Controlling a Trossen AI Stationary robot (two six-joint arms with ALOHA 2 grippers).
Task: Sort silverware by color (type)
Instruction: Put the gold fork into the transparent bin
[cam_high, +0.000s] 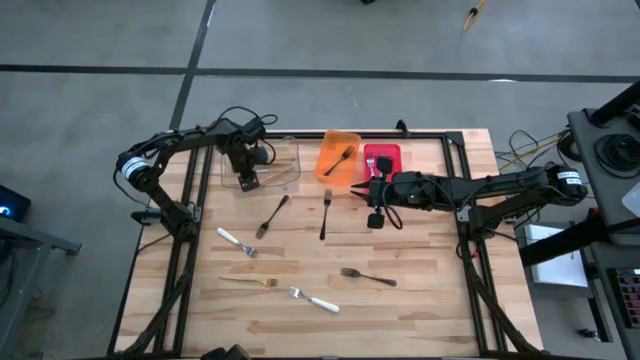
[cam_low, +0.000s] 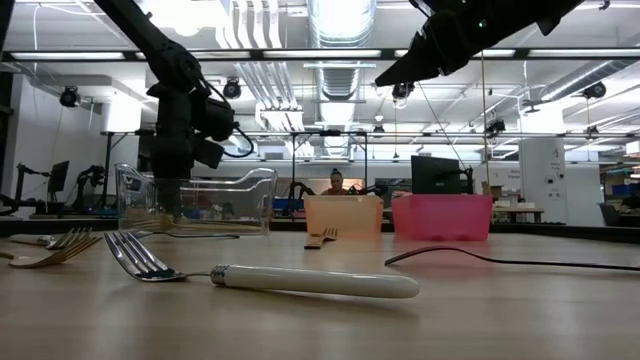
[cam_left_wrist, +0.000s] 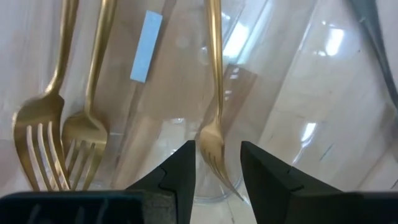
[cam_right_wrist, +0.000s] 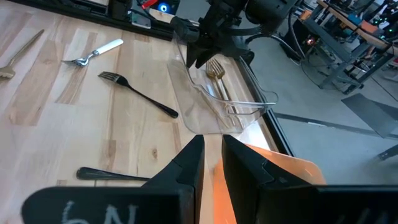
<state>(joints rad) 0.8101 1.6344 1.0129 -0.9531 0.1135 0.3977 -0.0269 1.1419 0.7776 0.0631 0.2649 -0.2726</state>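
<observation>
Three gold forks lie in the clear bin at the table's far left. My left gripper points down into that bin, open. Its fingers stand on either side of one gold fork's tines without touching them. Black forks, a gold fork and two silver forks with pale handles lie flat on the table. One more black fork lies in the orange bin. My right gripper hangs above the near edges of the orange and red bins. Only a narrow gap shows between its fingers, and nothing is in it.
The red bin stands next to the orange one at the far edge. A black metal frame runs along the table's sides. In the low view a pale-handled fork lies close to the near edge. Bare wood lies between the loose forks.
</observation>
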